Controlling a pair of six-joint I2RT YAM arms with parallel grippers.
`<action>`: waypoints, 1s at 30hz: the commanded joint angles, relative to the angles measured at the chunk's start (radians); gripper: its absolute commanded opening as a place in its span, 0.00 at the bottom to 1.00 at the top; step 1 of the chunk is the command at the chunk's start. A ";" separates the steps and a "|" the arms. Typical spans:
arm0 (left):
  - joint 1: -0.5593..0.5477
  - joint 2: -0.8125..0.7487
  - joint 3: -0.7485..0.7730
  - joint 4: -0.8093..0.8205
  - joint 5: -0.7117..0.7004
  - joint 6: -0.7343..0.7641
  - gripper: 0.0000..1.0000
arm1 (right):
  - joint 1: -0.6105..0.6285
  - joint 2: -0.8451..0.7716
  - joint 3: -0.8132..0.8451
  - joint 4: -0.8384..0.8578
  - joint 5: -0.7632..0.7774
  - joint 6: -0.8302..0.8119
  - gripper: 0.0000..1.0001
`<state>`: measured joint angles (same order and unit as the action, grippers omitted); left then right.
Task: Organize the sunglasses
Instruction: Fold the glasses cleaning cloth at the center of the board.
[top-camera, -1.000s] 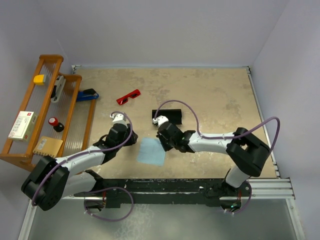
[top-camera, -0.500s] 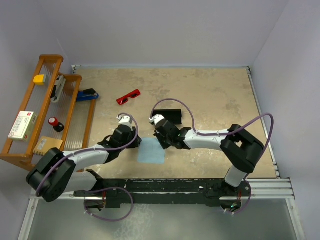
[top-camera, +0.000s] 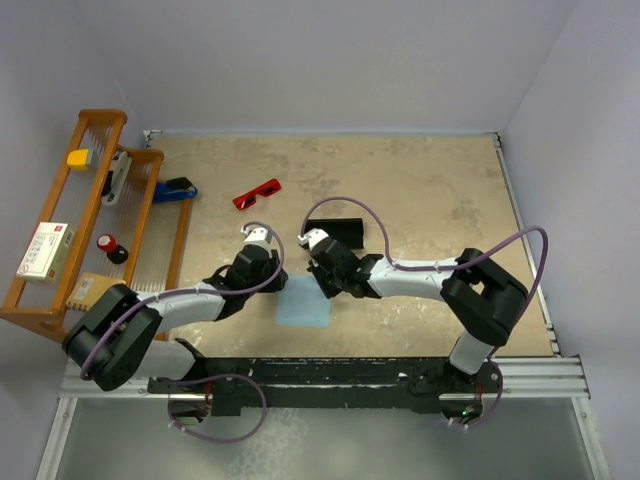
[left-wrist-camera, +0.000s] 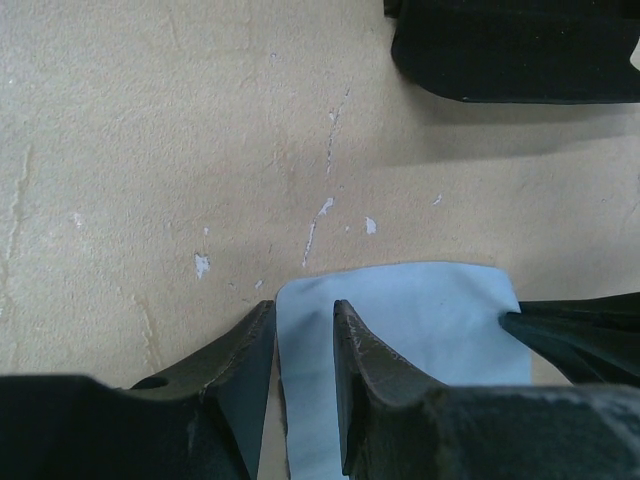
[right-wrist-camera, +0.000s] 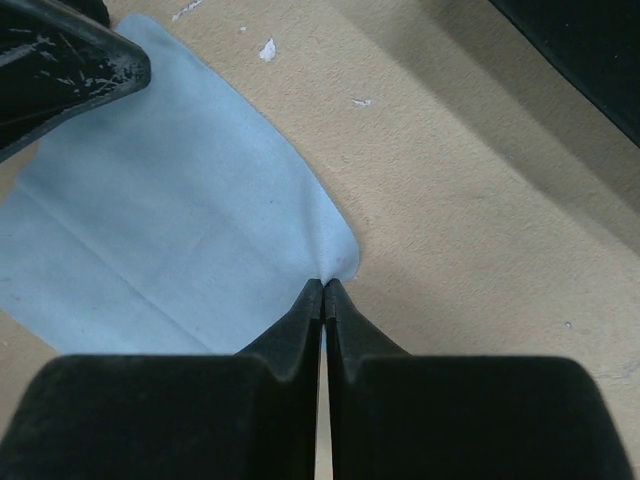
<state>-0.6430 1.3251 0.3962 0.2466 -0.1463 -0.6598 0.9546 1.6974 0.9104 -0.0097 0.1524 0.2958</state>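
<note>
Matt, speckled beige desk (left-wrist-camera: 150, 120); soft, smooth blue cloth (right-wrist-camera: 170, 200); glossy red plastic sunglasses (top-camera: 257, 193); varnished wooden rack (top-camera: 103, 118).

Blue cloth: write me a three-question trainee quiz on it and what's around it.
1. Fill in: the left gripper fingers stand ___ astride one edge of the blue cloth.
2. Which fingers are shut on a corner of the cloth? A. left gripper's B. right gripper C. neither
3. True or false: the sunglasses lie on the cloth.
Key: 1 open; 2 B; 3 false, they lie apart from it on the table.
</note>
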 joint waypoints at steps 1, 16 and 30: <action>-0.009 0.025 0.033 0.023 -0.010 0.025 0.28 | -0.004 0.002 0.033 0.005 -0.014 -0.006 0.04; -0.027 0.029 0.038 -0.004 -0.013 0.031 0.05 | -0.004 0.010 0.040 0.002 -0.007 -0.008 0.04; -0.032 -0.044 0.050 -0.024 -0.036 0.031 0.00 | -0.005 -0.019 0.027 -0.001 0.022 -0.013 0.05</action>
<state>-0.6647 1.3319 0.4080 0.2253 -0.1608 -0.6422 0.9543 1.7111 0.9188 -0.0097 0.1448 0.2955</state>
